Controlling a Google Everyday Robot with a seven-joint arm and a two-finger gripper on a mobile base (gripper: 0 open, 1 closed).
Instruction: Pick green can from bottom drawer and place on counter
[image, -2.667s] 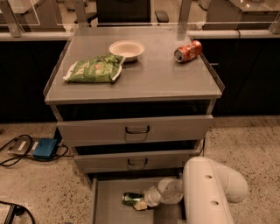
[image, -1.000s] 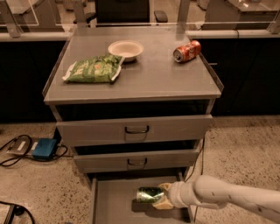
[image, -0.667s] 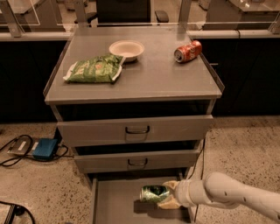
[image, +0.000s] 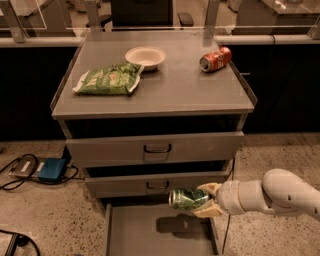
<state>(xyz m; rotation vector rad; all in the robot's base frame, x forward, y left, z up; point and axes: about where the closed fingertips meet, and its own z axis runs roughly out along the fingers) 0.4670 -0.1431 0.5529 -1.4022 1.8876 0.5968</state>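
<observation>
Fingers (image: 210, 188) gripping the green can (image: 185, 198), the gripper (image: 200, 200) is lifting it clear of the bottom drawer (image: 150, 236); tabletop (image: 175, 92) placement remains.

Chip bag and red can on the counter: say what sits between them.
The camera view shows a white bowl between the chip bag and red can; the claw holds the green can over the bottom drawer.

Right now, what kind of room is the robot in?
Probably an office or lab, not a home kitchen: a grey metal drawer cabinet, an office chair behind it, and cables on the speckled floor. The gripper holds the green can well above the bottom drawer.
</observation>
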